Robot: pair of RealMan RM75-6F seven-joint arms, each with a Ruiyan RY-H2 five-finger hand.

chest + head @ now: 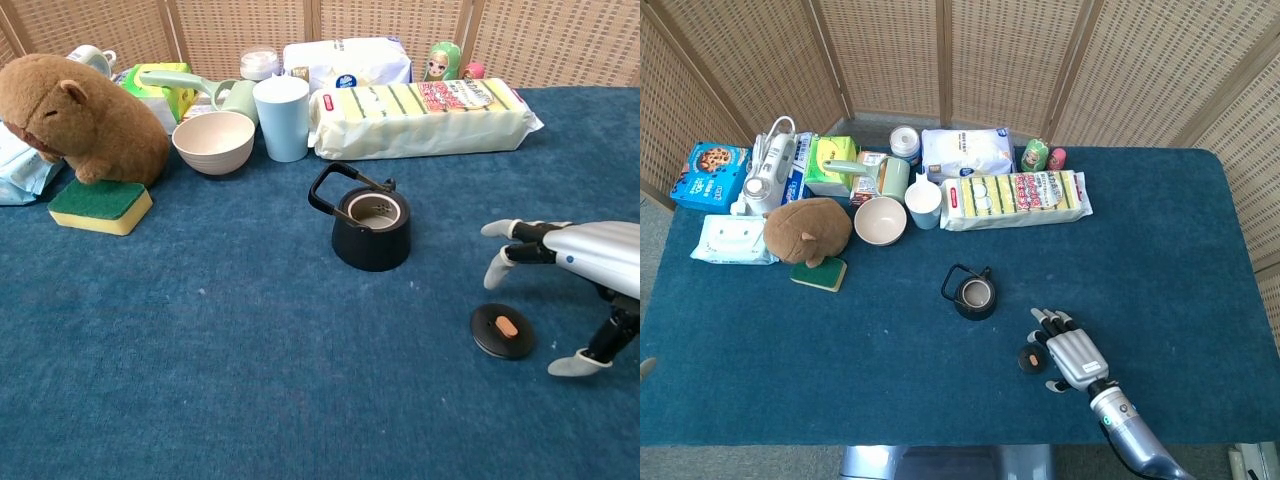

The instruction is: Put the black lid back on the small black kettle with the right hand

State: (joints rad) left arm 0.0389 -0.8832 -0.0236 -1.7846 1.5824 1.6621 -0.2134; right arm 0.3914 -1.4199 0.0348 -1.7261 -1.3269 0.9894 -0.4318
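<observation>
The small black kettle (974, 296) (372, 229) stands uncovered near the table's middle, its handle tipped to the left. The black lid (1031, 360) (503, 331) with an orange knob lies flat on the blue cloth, to the right of the kettle and nearer the front edge. My right hand (1070, 355) (570, 270) hovers just right of and over the lid, fingers spread, holding nothing. In the chest view its fingertips (495, 270) hang above the lid's far edge and the thumb points down to the lid's right. Of my left hand only a fingertip shows, at the head view's left edge.
Along the back left stand a plush capybara (808, 229) on a yellow-green sponge (820, 272), a beige bowl (880, 220), a pale blue cup (924, 203), a long sponge pack (1018, 197), boxes and bottles. Woven screens enclose the table's far side.
</observation>
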